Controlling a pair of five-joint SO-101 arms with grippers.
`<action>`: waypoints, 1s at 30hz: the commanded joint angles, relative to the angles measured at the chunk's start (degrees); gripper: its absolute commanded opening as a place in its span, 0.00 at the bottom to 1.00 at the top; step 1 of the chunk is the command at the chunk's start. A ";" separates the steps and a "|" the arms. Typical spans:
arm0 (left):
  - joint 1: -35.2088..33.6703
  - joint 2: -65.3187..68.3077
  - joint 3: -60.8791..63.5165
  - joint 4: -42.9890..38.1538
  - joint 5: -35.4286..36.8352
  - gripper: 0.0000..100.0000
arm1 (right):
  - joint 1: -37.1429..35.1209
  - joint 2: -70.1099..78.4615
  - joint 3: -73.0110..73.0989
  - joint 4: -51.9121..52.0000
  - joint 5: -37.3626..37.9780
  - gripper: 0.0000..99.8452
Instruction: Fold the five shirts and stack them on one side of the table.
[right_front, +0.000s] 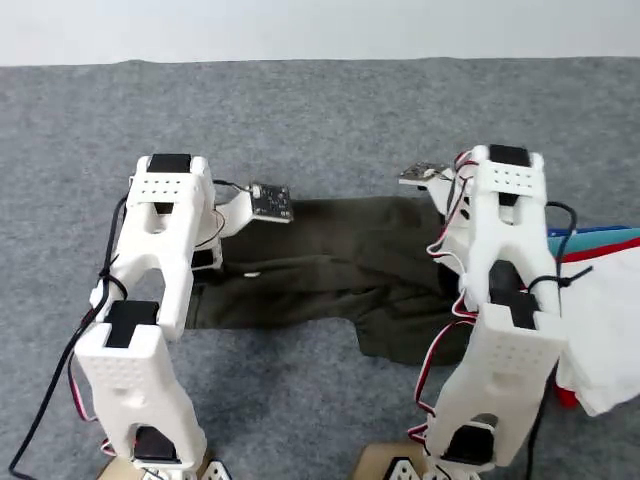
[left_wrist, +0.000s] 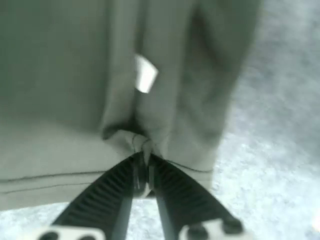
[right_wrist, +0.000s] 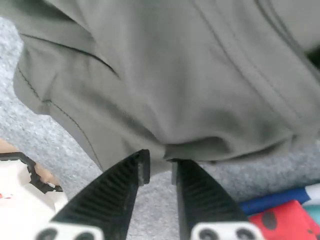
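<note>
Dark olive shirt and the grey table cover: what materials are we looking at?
Dark olive shirt: soft matte knit, probably cotton; it drapes, creases, shows stitched hems. Grey table cover: felt or low-pile carpet, judging by its fuzzy, speckled surface.

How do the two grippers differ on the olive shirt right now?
The left gripper is shut, pinching a bunch of the olive shirt; the right gripper has a gap between its jaws and nothing clearly pinched. Left sits over cloth, right at the shirt's edge above grey mat. Both are at the same shirt.

Shirt pile (right_front: 610, 325) cut by edge; tag (left_wrist: 145, 75) blurred
</note>
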 joint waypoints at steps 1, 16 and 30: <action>0.62 -1.23 -2.33 4.92 -3.43 0.00 | 0.75 -4.97 -3.43 0.84 1.93 0.06; 0.44 -1.23 -0.84 5.27 -6.68 0.00 | 5.32 -6.73 -3.16 2.07 5.98 0.06; 0.09 -1.23 1.10 5.27 -3.87 0.00 | 1.89 -7.16 -2.99 2.51 5.98 0.05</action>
